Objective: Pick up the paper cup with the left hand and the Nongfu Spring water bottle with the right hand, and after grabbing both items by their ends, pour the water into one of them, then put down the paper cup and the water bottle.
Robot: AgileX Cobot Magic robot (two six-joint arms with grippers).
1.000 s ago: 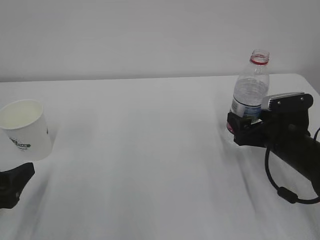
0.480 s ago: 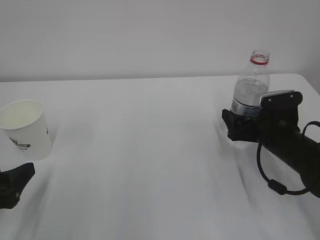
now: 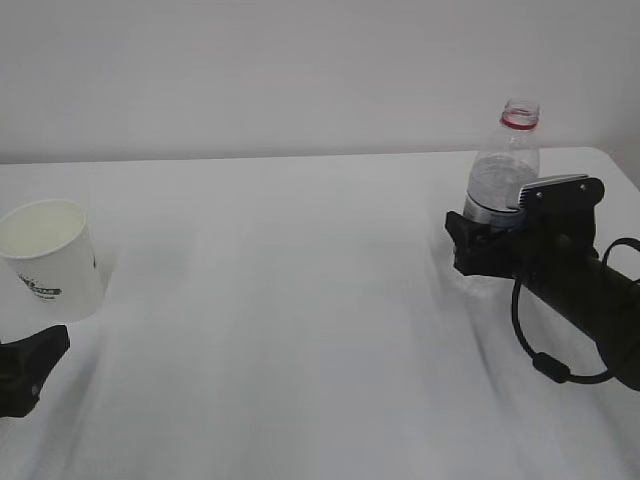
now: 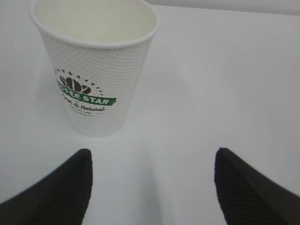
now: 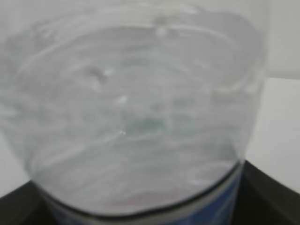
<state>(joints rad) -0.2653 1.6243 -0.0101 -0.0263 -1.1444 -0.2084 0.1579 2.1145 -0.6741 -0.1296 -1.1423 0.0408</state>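
Two things stand upright on the white tabletop (image 3: 300,300), well apart from each other. The paper cup (image 3: 52,258) is at the far left, and its cream inside looks empty. The left hand (image 4: 152,187) is just in front of the cup with its two black fingers (image 4: 61,192) spread wide; they do not touch the cup, so this hand is released.

The water bottle (image 3: 503,170) is at the right, without a cap, with a red ring at its neck. The right hand (image 3: 478,243) is around the lower part of the bottle, one finger on each side. In the right wrist view the bottle (image 5: 136,117) fills almost the whole picture, and I cannot tell whether the fingers already press on it.
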